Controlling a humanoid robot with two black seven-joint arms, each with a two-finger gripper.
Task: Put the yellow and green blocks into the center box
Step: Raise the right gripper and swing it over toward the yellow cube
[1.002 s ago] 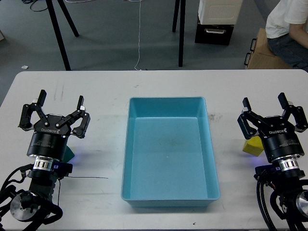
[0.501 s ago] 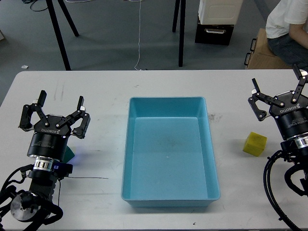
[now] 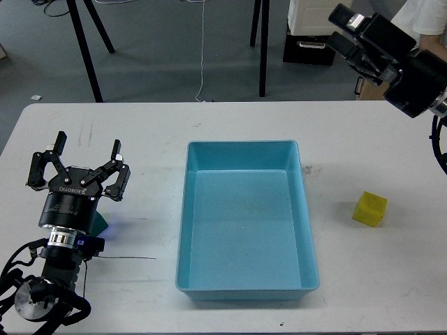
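Note:
The yellow block [image 3: 369, 209] lies on the white table, right of the blue centre box [image 3: 241, 144], which is empty. The green block [image 3: 102, 222] lies at the left and is mostly hidden under my left gripper [image 3: 89, 142]; only a teal corner shows. My left gripper is open and empty, hovering over the green block. My right gripper [image 3: 341, 29] is raised high at the top right, far above and behind the yellow block. Its fingers stand apart and hold nothing.
The table [image 3: 160, 139] ends at its far edge near the top. Beyond it are black tripod legs [image 3: 86, 52], a black case [image 3: 311, 49] and a seated person [image 3: 419, 42]. A thin black cable [image 3: 126, 258] lies beside my left arm.
My right arm has swung up and away from the yellow block to the top right, uncovering the block. The left arm and both blocks have not moved.

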